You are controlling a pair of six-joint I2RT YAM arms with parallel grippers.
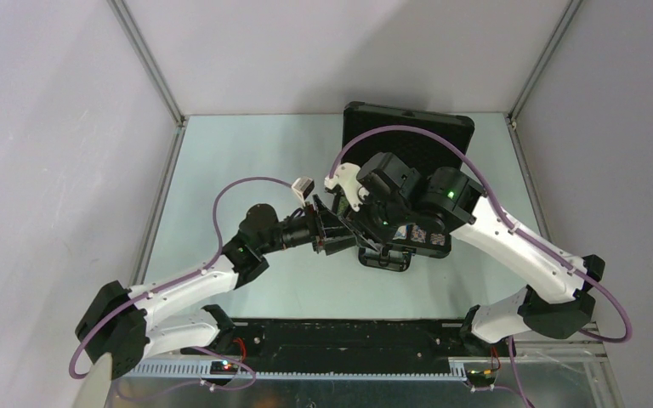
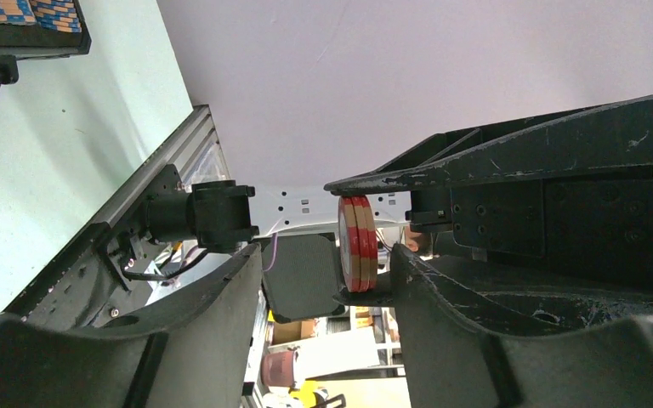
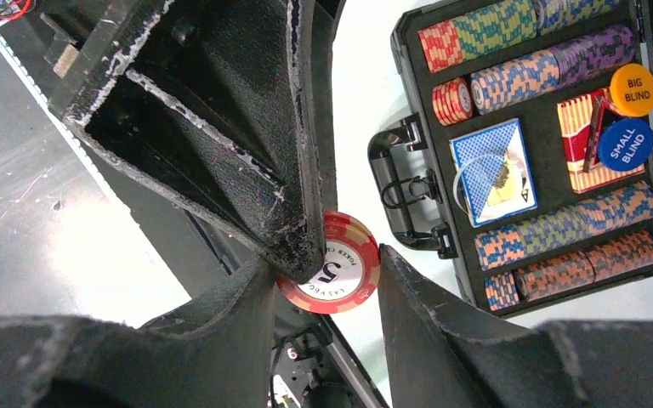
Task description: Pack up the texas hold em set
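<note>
We see the right pincer (image 3: 325,265) clamped on a small stack of red-white chips (image 2: 357,243). Its two fingers press on the rim of the stack from opposite sides, so in the right wrist view the top chip faces us with a large 5 on its white centre. The left pincer (image 2: 327,255) stands open around the same stack. Its fingers flank the flat faces, one close beside the chips and the other with a clear gap, so we count it as gripping nothing. In the overhead view the two pincers meet above the table (image 1: 221,170), just off the near left corner of the case (image 3: 415,81), and the stack hangs in the air between them. The case is black and open and sits toward the back middle of the table, with its lid (image 1: 408,136) tilted up behind it and showing dimpled foam. From the right wrist camera we look into its tray, where chip rows (image 3: 553,64) lie on edge in troughs along both short ends, in red, green-yellow, orange-blue and purple bands. Between them lie a blue-backed card deck (image 3: 491,170) and a red-white card box (image 3: 580,144). An orange disc reading BIG BLIND (image 3: 633,89) and a blue disc reading SMALL BLIND (image 3: 626,144) rest at the box end. The carry handle (image 3: 395,183) sticks out from the case's side nearest the held chips.
</note>
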